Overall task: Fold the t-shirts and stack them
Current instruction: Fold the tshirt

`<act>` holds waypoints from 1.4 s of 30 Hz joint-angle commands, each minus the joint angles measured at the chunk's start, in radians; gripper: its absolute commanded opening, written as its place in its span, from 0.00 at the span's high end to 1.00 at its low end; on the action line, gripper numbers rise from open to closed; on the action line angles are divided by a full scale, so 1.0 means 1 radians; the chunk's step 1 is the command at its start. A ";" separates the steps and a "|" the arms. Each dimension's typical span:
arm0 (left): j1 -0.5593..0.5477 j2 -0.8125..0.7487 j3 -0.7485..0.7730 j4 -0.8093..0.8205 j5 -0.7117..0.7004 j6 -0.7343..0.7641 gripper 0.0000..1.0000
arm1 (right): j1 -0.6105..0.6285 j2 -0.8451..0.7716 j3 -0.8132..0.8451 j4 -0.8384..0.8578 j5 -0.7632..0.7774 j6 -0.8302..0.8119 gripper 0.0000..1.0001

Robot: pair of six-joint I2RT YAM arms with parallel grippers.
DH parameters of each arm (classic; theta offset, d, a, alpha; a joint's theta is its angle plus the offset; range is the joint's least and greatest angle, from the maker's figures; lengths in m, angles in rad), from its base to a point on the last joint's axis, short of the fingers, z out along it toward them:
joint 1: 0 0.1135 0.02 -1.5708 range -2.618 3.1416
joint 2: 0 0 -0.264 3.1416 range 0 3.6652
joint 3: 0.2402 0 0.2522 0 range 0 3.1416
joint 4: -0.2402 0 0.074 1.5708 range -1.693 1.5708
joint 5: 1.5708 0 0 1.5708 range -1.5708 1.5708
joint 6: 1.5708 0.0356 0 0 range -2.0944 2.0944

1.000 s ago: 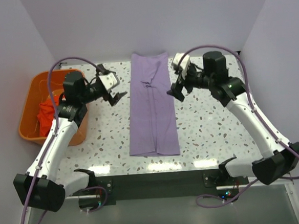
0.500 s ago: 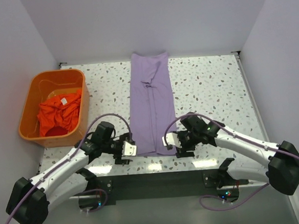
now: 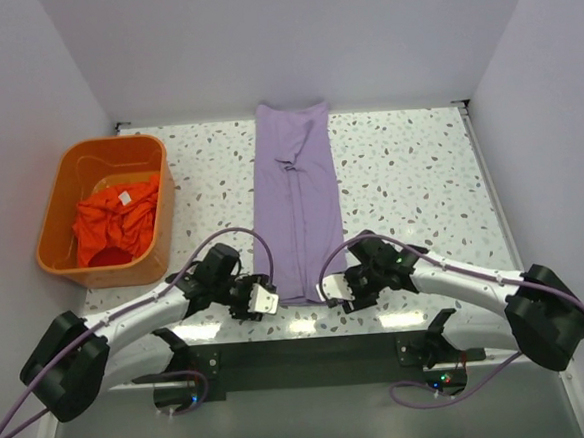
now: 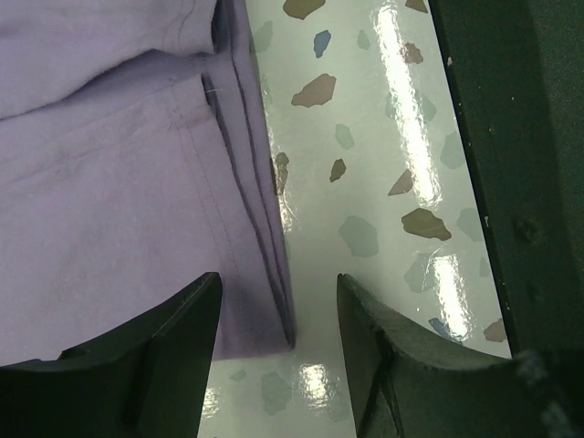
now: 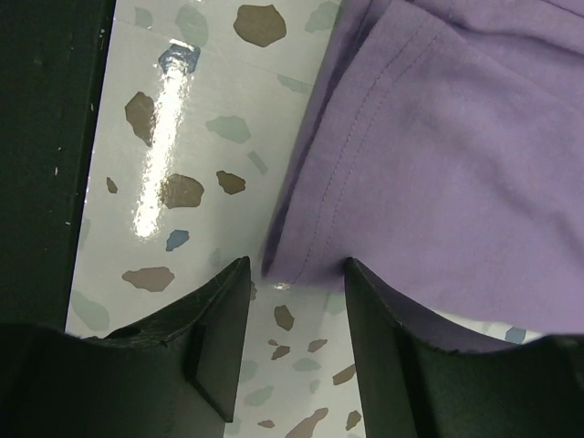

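- Seeing left pincer (image 4: 278, 285) and right pincer (image 5: 297, 267) open, astride the near corners of the lavender t-shirt (image 3: 296, 204).
- I risk pinching only 1 layer, unravelling the fold.

Your left claw (image 3: 262, 299) sits low at the lavender t-shirt's (image 3: 296, 209) near-left corner, jaws apart. Your right claw (image 3: 334, 290) mirrors it at the near-right corner, also parted. Both forearms point inward toward that shirt.

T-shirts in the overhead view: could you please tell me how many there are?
2. The lavender-purple t-shirt lies in a long strip down the middle of the table; the orange-red t-shirt sits crumpled in the orange basket on the left. Another could be hidden underneath it.
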 commanded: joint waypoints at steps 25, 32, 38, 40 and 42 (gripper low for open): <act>-0.008 0.194 0.101 0.020 -0.043 0.031 0.89 | 0.039 0.096 -0.006 0.135 0.077 0.044 1.00; -0.114 0.094 0.123 -0.021 0.002 -0.032 1.00 | 0.161 -0.007 0.000 0.085 0.074 0.144 1.00; -0.235 -0.092 0.095 -0.070 0.005 -0.154 1.00 | 0.304 -0.145 0.020 0.014 0.083 0.311 1.00; -0.234 -0.155 0.108 -0.085 -0.012 -0.182 1.00 | 0.304 -0.173 0.046 -0.013 0.102 0.319 1.00; -0.231 -0.170 0.131 -0.133 -0.024 -0.158 1.00 | 0.298 -0.176 0.063 -0.019 0.135 0.311 1.00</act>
